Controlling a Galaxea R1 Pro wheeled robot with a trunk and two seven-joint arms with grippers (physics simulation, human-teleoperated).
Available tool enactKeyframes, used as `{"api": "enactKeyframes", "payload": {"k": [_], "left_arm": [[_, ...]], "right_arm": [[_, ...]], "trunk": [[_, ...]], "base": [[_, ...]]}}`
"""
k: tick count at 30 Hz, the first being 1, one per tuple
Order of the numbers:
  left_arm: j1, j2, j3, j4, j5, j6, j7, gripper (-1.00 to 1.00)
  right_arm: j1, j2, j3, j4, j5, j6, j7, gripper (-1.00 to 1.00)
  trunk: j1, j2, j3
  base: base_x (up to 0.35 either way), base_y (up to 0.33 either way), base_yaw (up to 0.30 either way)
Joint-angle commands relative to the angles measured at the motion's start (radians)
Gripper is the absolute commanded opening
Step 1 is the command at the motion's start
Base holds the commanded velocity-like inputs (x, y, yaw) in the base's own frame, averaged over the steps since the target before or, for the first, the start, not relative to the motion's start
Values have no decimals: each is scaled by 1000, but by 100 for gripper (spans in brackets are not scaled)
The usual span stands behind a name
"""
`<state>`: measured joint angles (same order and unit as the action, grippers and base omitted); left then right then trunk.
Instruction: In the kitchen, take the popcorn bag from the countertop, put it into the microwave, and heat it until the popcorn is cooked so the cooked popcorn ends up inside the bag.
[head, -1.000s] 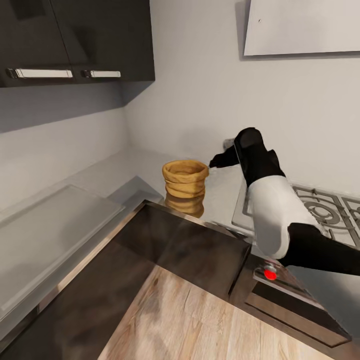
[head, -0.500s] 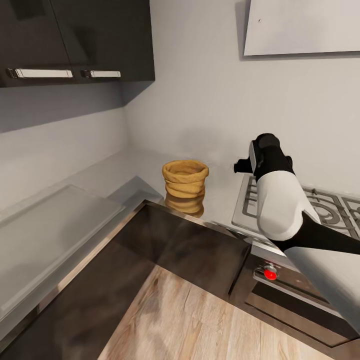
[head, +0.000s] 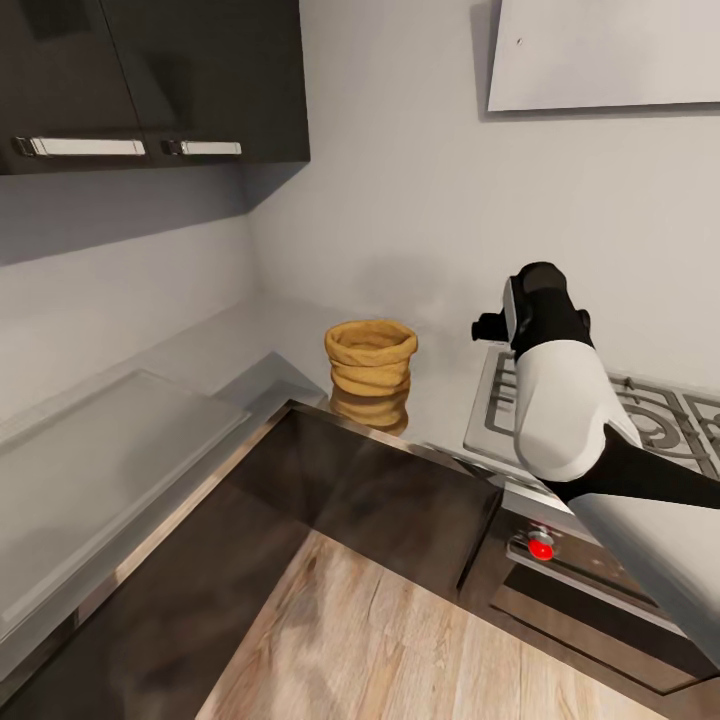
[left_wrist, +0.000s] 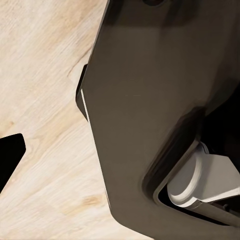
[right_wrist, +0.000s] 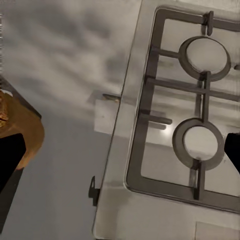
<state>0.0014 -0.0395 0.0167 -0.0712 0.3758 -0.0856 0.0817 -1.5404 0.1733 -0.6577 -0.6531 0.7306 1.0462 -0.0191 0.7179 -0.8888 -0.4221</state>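
The popcorn bag (head: 371, 358) stands upright on the glossy grey countertop (head: 275, 340) at the centre of the head frame, well left of the gas hob (head: 640, 420). The right gripper (head: 488, 328) hangs right of centre, apart from the bag, above the hob's left edge; whether its fingers are parted I cannot tell. In the right wrist picture the bag's tan side (right_wrist: 20, 132) sits at the left edge, the hob's burners (right_wrist: 195, 105) at right. The left wrist picture shows wood floor (left_wrist: 40, 100) and a dark panel (left_wrist: 150, 100)
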Motion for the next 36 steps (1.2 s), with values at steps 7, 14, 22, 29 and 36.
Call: {"api": "enactKeyframes", "payload": {"k": [7, 14, 22, 29, 36], "left_arm": [[0, 1, -4, -1, 3, -1, 3, 100], [0, 1, -2, -1, 2, -2, 2, 100], [0, 1, 3, -6, 4, -2, 3, 100], [0, 0, 4, -11, 10, -2, 4, 100], [0, 0, 3, -9, 14, -2, 3, 100]], "right_arm": [[-1, 1, 36, -8, 0, 1, 27, 100], [-1, 1, 128, -8, -4, 1, 28, 100], [-1, 1, 123, -8, -5, 1, 30, 100], [-1, 1, 121, -8, -5, 1, 66, 100], [-1, 1, 126, -8, -5, 1, 67, 100]], "trunk": [[0, -1, -1], [0, -1, -1], [0, -1, -1], [-8, 13, 5], [-34, 62, 27]], "base": [[172, -63, 0], [289, -162, 0], [84, -55, 0], [1, -1, 0], [0, 0, 27]]}}
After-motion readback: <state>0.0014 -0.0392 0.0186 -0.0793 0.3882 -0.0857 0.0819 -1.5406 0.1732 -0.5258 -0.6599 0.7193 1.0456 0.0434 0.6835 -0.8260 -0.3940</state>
